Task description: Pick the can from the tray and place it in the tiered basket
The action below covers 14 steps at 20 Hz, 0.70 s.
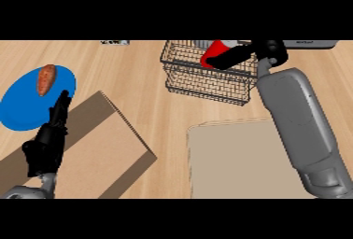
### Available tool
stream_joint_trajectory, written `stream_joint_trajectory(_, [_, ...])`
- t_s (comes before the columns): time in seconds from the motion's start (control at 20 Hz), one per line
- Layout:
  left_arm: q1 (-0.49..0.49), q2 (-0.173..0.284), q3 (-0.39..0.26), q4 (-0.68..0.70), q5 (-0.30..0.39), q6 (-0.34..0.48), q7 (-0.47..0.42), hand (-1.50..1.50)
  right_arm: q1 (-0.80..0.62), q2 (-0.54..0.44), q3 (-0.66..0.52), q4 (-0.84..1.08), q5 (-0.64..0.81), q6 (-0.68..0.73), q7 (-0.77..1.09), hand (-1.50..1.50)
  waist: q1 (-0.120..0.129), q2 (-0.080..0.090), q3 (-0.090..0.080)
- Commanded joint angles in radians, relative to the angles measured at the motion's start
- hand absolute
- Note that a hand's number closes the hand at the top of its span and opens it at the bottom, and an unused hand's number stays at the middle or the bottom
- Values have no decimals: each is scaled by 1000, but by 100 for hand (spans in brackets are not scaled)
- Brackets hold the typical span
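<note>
A red can (214,51) hangs over the dark wire tiered basket (200,81) at the back of the counter, with my right hand (233,56) curled round it from the right. The right forearm reaches up along the right side, past the beige tray (234,158) at the lower right, which holds nothing visible. My left hand (53,126) rests at the lower left, fingers straight and pointing up, holding nothing.
A blue plate (27,102) at the far left carries a brown sweet potato (46,79). A tan board (103,140) lies between the left hand and the tray. Grey objects show at the top edge.
</note>
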Motion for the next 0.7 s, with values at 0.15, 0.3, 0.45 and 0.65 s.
stream_joint_trajectory(0.15, [61, -116, -84, 78, 33, 5, 80, 0, -25, 40, -155, 43, -147, -73, -130, -150, -29, 12, -32])
stream_joint_trajectory(0.3, [101, -112, -91, 88, 32, -9, 36, 0, -60, 27, -190, 58, -116, -172, -176, -150, -18, 15, -34])
stream_joint_trajectory(0.45, [114, -104, -84, 72, 43, -8, 57, 0, -74, -23, -258, 17, -119, -240, -146, -150, -47, 1, -34])
stream_joint_trajectory(0.65, [123, -106, -73, 84, 35, 7, 34, 0, -36, -104, -324, 40, -104, -289, -144, -150, -61, 3, -35])
